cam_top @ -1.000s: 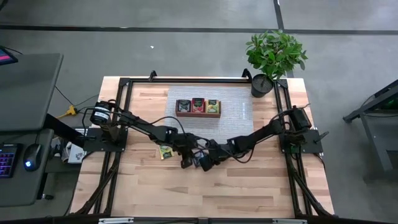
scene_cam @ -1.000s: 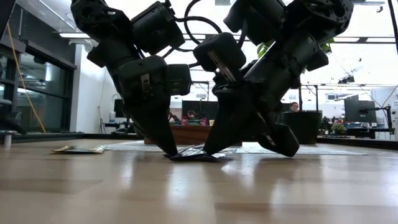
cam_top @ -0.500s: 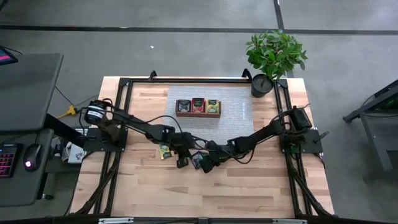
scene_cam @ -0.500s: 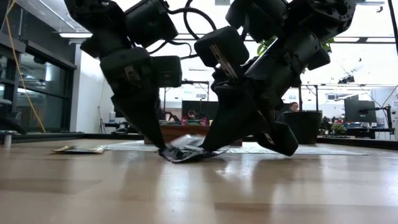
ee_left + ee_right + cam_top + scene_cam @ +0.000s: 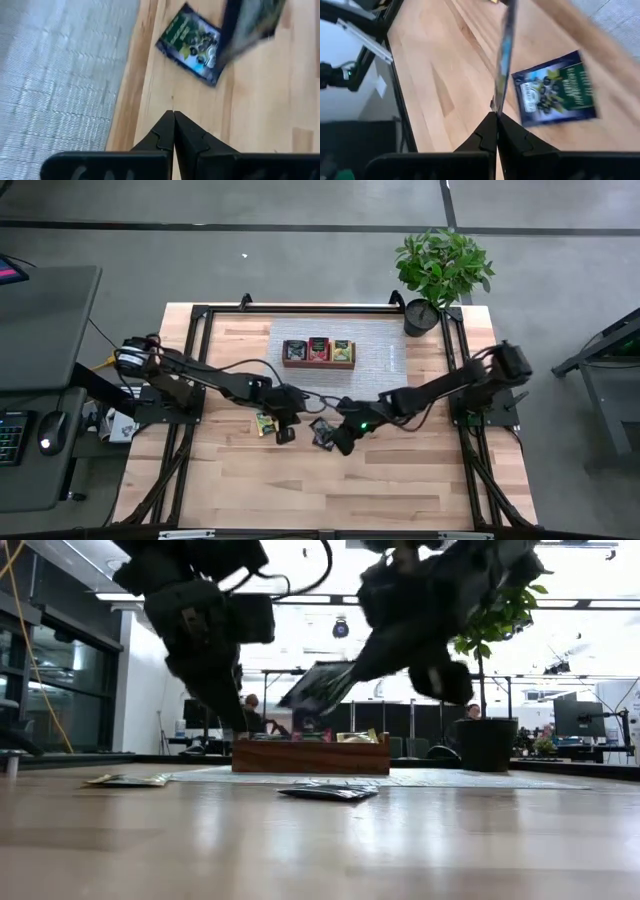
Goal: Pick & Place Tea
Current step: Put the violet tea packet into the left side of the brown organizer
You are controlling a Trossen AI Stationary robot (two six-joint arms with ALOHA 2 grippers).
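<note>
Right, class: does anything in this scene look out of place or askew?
Two packets lie loose on the bare table, outside the tray: a dark packet near the middle and a yellow-green packet to its left. The right gripper holds another dark packet by one edge, tilted in the air.

A robotics lab inside an open office

Framed wooden table (image 5: 330, 480) on grey floor; desk with keyboard (image 5: 12, 438) and mouse (image 5: 46, 445) alongside; monitors (image 5: 580, 720), glass partitions and ceiling lights behind.

Glossy foil tea packet (image 5: 554, 95), smooth wooden table (image 5: 400, 480)
</note>
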